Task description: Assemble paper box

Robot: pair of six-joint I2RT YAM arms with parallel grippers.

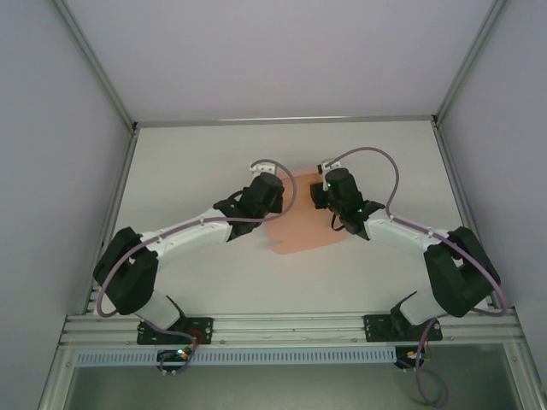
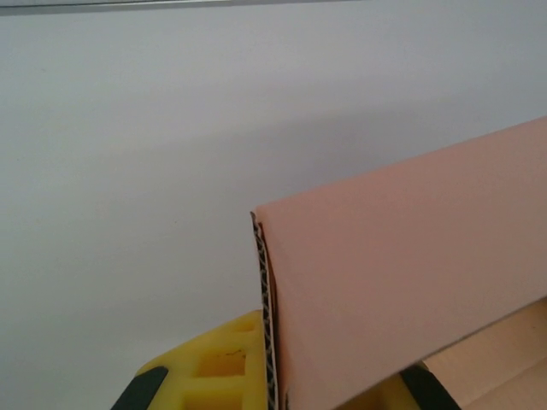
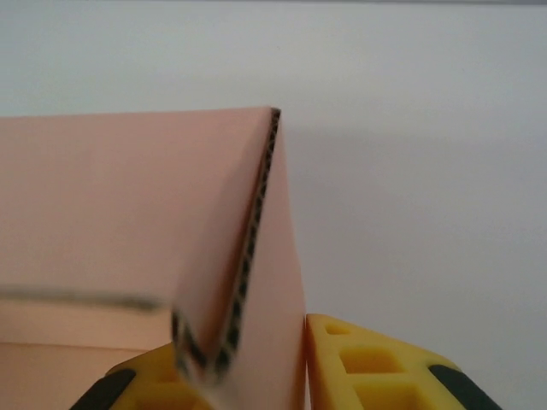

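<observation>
Yellow fingers [image 2: 224,369] of left tool [image 2: 308,380]: clamped on paper box [image 1: 299,226] flap, its 9 o'clock end | right tool [image 3: 248,371]: flap's 3 o'clock end between fingers, grip cannot be told | box: centre of worktop [image 1: 188,154], spreading toward 6 o'clock from both tools | flap axis: 9-to-3 | likely next: fold needs both ends moving together

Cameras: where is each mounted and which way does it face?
Top external: above and behind, looking down at the table; left arm and right arm show.
Left wrist: on the left arm, facing the pink card's raised flap past its yellow fingers.
Right wrist: on the right arm, likewise; its fingers at bottom.
Shared: the pink card.
</observation>
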